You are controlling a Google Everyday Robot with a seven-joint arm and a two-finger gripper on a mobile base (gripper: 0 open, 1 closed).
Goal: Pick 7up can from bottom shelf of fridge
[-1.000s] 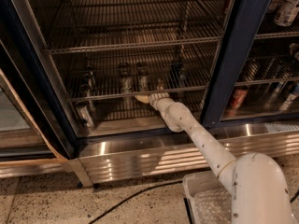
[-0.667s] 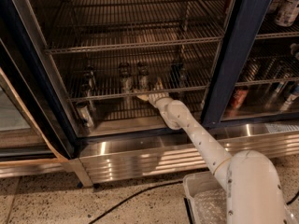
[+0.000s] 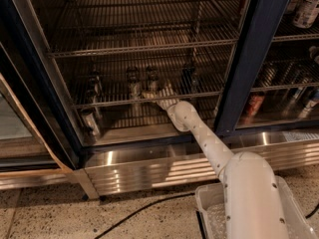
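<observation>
Gripper: my gripper [image 3: 152,94] is inside the open fridge [image 3: 249,59], beneath the middle wire shelf, over the bottom one, about midway along it.
Jaws: partly open; I cannot tell whether they have hold of anything.
7up can [image 3: 134,86]: upright on the bottom shelf, just left of the gripper; I cannot tell if they touch.
Second can [image 3: 151,77]: just behind the gripper.
Dark can [image 3: 188,76]: further toward the shelf's right edge.
</observation>
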